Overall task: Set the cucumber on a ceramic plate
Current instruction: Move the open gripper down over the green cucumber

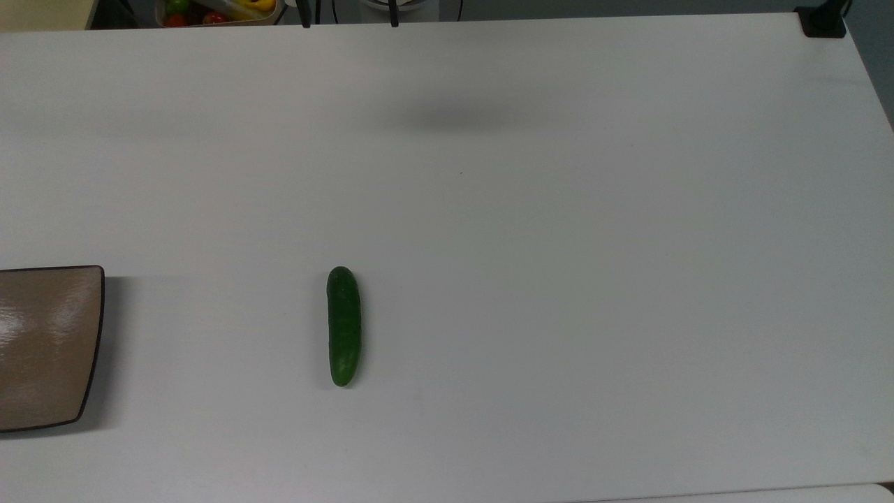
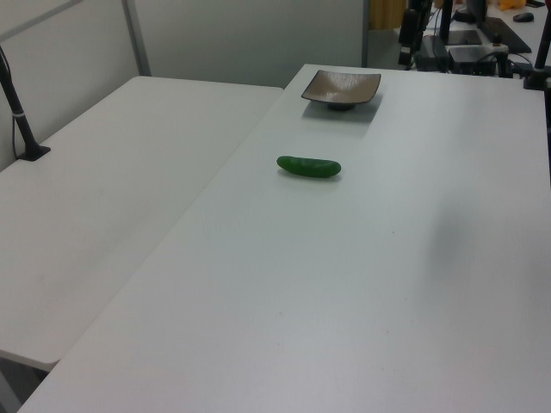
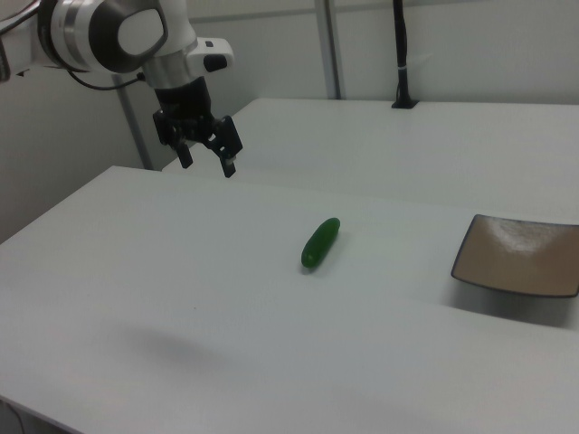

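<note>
**One cucumber and one plate on a white table, gripper raised and empty**

A large white table [image 1: 559, 209] carries two things. The robot arm [image 3: 109, 32], white with dark joints, reaches in from the right view's upper left. Its gripper [image 3: 207, 165] hangs in the air above the table, its two black fingers spread apart with nothing between them.

One ceramic plate [image 1: 42, 346] sits well apart from the gripper, at the right view's far right. It is square with rounded corners, glossy tan-brown, with a thin dark rim.

One cucumber [image 1: 344, 325] lies flat on the bare table between the gripper and the plate, below the gripper and to its right in the right view, touching neither. It is small, dark green, straight, with rounded ends and faintly bumpy skin.
</note>
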Controlling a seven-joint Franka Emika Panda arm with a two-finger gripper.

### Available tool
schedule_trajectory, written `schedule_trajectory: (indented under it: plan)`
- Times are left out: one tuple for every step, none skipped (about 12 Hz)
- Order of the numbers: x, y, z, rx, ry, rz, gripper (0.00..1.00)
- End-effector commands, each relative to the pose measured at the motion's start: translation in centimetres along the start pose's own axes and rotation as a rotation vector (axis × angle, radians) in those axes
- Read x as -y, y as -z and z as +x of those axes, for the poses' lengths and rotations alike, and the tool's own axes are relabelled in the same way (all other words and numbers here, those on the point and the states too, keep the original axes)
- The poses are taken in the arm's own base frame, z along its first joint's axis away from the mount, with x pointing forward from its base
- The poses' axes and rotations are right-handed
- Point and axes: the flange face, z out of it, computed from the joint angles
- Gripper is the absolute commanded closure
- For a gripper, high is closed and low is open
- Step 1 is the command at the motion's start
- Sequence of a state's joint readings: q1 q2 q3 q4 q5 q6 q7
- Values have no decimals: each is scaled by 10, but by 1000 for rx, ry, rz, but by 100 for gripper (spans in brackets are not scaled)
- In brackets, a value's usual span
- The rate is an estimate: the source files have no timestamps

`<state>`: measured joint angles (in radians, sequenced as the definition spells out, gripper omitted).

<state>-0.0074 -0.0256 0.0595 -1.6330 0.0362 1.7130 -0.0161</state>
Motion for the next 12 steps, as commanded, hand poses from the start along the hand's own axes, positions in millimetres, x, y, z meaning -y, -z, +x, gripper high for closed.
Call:
schedule_trajectory:
  plan:
    - [2,-7,-7,-8,3,-11,0]
    - [3,-10,-8,-3,4,-8,0]
    - [4,-10,-7,-3,6,-7,0]
    - [3,-12,-7,0,5,-7,0]
    - [3,-13,-6,2,7,-7,0]
    - [7,-16,-4,2,17,-6,0]
    - [9,-21,-1,-1,27,-7,0]
    - [8,-24,5,-24,25,-7,0]
    - [7,-26,12,-56,25,-7,0]
    - [4,-29,19,-78,18,-5,0]
    - [3,-33,28,-101,16,-5,0]
    - [1,-39,36,-126,9,-3,0]
